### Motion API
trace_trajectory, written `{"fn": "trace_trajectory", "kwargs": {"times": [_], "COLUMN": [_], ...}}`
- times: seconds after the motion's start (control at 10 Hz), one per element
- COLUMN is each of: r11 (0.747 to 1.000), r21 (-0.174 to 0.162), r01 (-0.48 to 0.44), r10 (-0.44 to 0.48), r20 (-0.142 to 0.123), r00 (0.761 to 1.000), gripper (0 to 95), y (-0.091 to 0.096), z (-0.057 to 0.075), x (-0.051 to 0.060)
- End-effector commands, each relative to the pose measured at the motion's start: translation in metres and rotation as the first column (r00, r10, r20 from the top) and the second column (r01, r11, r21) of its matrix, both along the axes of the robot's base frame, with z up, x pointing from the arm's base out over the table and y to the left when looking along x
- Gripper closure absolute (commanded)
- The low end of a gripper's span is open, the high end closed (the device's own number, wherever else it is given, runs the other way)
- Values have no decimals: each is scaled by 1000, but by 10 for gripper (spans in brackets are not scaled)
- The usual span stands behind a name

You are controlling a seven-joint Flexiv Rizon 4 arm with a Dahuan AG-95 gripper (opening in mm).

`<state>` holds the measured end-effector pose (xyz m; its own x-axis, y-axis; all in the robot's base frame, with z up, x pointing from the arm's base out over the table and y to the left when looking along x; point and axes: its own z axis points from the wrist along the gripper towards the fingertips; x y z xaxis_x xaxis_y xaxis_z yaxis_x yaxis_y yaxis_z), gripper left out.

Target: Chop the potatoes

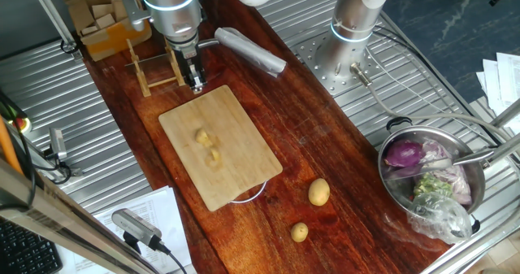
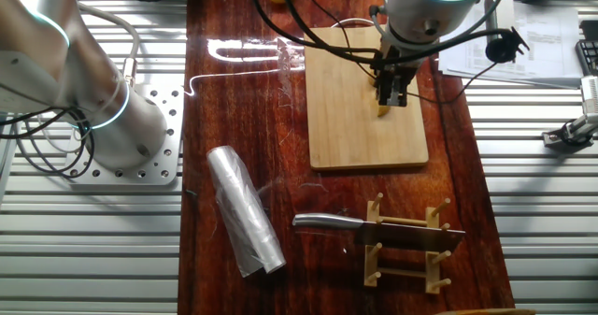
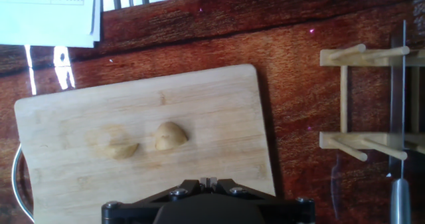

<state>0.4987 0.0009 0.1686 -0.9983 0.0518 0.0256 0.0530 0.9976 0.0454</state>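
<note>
The cutting board (image 1: 219,146) lies on the dark wooden counter (image 1: 325,136), and I take it as the landmark. On the board, near its middle, lie the potatoes (image 1: 208,146), a few small pale-yellow pieces close together; in the hand view two of them (image 3: 143,139) are seen side by side. The tool (image 1: 196,82) hangs above the board's edge on the side of the wooden rack (image 2: 406,245), and it holds nothing; its fingers are together. The cleaver (image 2: 374,229) rests in that rack, just beyond the board. Two whole potatoes (image 1: 318,192) lie on the counter on the opposite side of the board. A steel bowl (image 1: 396,194) with vegetables stands well apart from the board.
</note>
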Motion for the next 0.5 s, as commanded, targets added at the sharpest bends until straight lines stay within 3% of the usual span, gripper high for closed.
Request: {"fn": "trace_trajectory", "kwargs": {"times": [0.1, 0.5], "r11": [997, 997], "r21": [0, 2], "r01": [-83, -77], "r10": [83, 77], "r20": [27, 20], "r00": [996, 997], "gripper": [950, 950], "y": [0, 0], "z": [0, 0], "x": [0, 0]}}
